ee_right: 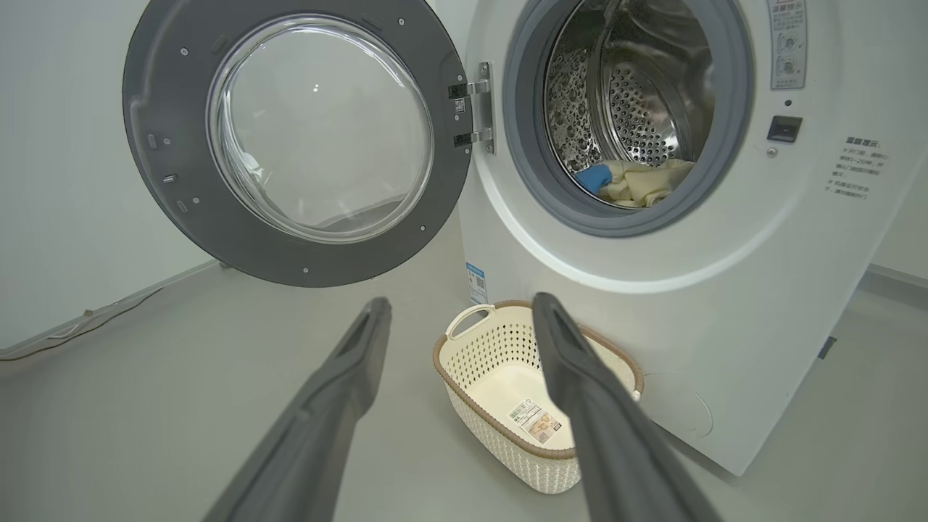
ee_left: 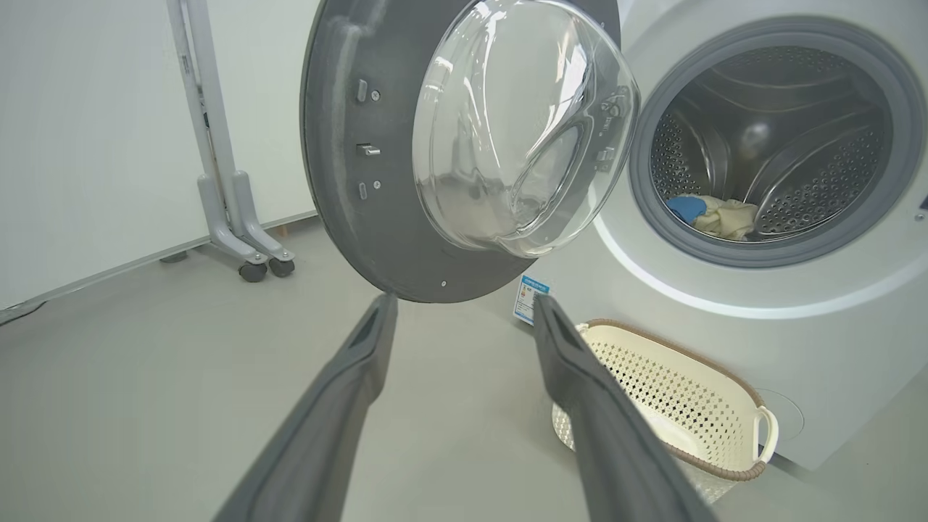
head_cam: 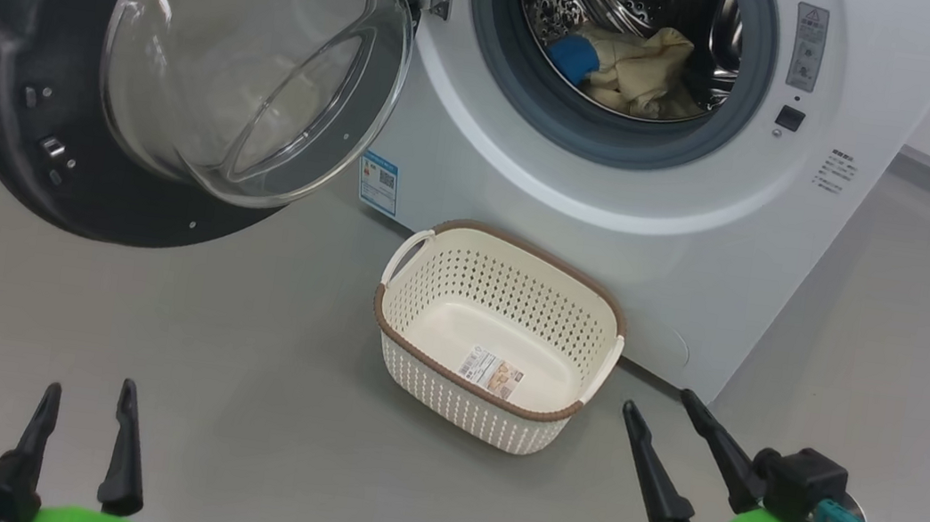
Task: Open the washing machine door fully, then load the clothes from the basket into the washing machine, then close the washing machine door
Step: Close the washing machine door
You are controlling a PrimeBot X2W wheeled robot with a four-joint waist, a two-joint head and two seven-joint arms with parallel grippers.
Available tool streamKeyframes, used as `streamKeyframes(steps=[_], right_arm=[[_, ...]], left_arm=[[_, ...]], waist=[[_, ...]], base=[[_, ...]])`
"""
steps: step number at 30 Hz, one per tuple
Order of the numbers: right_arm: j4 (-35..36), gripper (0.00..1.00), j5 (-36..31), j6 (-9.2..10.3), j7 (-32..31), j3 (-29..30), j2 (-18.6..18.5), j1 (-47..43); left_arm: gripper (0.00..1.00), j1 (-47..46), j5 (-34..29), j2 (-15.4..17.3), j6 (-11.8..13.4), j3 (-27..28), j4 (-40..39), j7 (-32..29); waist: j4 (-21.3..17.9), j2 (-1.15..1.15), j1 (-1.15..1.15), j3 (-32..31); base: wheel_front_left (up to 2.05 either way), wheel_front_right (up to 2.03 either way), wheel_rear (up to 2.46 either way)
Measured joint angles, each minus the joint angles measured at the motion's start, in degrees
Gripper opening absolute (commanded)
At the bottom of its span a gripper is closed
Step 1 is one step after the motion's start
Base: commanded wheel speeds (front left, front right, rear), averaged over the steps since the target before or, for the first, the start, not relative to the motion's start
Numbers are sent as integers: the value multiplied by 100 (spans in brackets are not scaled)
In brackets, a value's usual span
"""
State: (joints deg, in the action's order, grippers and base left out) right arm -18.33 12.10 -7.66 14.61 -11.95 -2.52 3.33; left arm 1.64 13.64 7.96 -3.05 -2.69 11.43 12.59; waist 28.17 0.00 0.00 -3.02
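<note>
Clothes (head_cam: 634, 72) inside the washing machine (head_cam: 582, 187) at one o'clock, washing machine door (head_cam: 15, 58) wide open at ten, basket (head_cam: 521, 246) at centre, left gripper (head_cam: 91, 391) at seven, right gripper (head_cam: 658, 400) at five, both with fingers spread wide

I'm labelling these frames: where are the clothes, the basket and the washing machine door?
clothes (head_cam: 643, 69), head view, on the pale yellow fabric.
basket (head_cam: 447, 393), head view, on its perforated front wall.
washing machine door (head_cam: 30, 15), head view, on its black rim.

The white front-loading washing machine (head_cam: 531, 171) stands beyond the right pincer (head_cam: 657, 399), pale yellow-and-blue clothes (head_cam: 643, 69) in its drum. Its black-rimmed round glass door (head_cam: 10, 102) hangs wide open ahead of the left pincer (head_cam: 93, 385). The cream perforated plastic basket (head_cam: 455, 403) sits just left of the right pincer.
</note>
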Motion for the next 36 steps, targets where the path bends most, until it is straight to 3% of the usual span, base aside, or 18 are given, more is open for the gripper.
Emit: streamKeyframes(steps=[7,36], right_arm=[[-127,100,52,0,0,-310,0,300],[-223,100,38,0,0,-260,-1,338]], left_arm=[[100,110,74,8,109,145,-209,31],[100,224,159,51,260,183,-272,102]], waist=[[48,0,0,71],[86,0,0,138]], base=[[0,0,0],[0,0,0]])
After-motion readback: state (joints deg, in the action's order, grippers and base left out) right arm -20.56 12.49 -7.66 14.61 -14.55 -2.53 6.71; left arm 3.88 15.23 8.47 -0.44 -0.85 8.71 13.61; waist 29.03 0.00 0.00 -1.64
